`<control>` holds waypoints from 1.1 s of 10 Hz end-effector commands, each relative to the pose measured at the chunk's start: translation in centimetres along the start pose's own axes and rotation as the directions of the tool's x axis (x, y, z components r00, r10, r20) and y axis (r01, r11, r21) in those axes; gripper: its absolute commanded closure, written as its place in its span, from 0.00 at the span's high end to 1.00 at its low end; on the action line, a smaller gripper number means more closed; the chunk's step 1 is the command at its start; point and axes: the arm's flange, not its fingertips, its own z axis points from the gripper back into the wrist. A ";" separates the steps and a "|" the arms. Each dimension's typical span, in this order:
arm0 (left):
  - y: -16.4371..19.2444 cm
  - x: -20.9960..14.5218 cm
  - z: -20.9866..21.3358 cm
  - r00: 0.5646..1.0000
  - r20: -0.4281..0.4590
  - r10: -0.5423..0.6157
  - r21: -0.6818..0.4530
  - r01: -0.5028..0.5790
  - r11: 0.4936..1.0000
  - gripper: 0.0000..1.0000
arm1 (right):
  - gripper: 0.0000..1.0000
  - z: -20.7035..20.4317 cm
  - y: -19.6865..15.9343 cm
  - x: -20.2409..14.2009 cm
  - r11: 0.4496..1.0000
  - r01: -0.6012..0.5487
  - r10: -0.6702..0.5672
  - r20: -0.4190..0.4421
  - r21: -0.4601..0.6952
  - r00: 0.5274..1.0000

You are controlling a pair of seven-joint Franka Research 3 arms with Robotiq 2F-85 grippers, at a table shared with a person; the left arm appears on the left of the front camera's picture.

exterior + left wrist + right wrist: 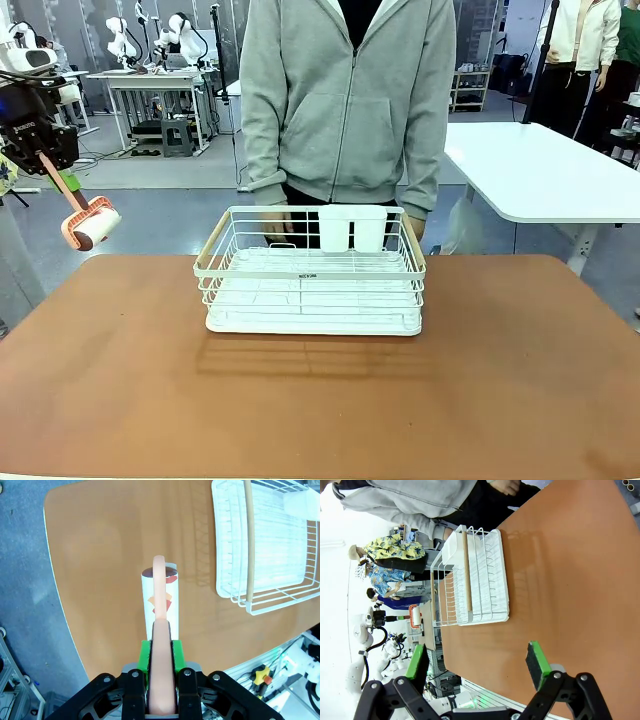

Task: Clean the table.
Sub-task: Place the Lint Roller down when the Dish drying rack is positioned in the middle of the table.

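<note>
Your left gripper (161, 652) is clamped on the lint roller (90, 226) handle, raised off the table's (320, 400) left end; your right gripper (477, 667) hangs spread apart above the reddish-brown top; the white dish rack (312, 275) sits mid-table.

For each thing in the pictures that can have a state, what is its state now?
Left pincer: shut on the lint roller's handle.
Lint roller: held in the air, above the table's left edge.
Right pincer: open, holding nothing.
Dish rack: standing on the table, empty except for a white cup holder.
</note>
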 end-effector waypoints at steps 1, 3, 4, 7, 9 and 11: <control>0.1 -0.2 0.5 1.000 -0.014 -0.001 0.012 0.001 1.000 0.21 | 1.00 0.1 0.2 0.0 1.000 -0.001 0.001 0.002 0.017 1.000; 0.1 -0.2 0.5 1.000 -0.014 -0.001 0.012 0.001 1.000 0.21 | 1.00 0.1 0.2 0.0 1.000 -0.001 0.001 0.002 0.017 1.000; 0.1 -0.2 0.5 1.000 -0.014 -0.001 0.012 0.001 1.000 0.21 | 1.00 0.1 0.2 0.0 1.000 -0.001 0.001 0.002 0.017 1.000; 0.1 -0.2 0.5 1.000 -0.014 -0.001 0.012 0.001 1.000 0.21 | 1.00 0.1 0.2 0.0 1.000 -0.001 0.001 0.002 0.017 1.000; 0.1 -0.2 0.5 1.000 -0.014 -0.001 0.012 0.001 1.000 0.21 | 1.00 0.1 0.2 0.0 1.000 -0.001 0.001 0.002 0.017 1.000; 0.0 0.0 0.0 1.000 0.000 0.000 0.000 0.000 1.000 0.21 | 1.00 0.1 0.2 0.0 1.000 -0.001 0.001 0.002 0.017 1.000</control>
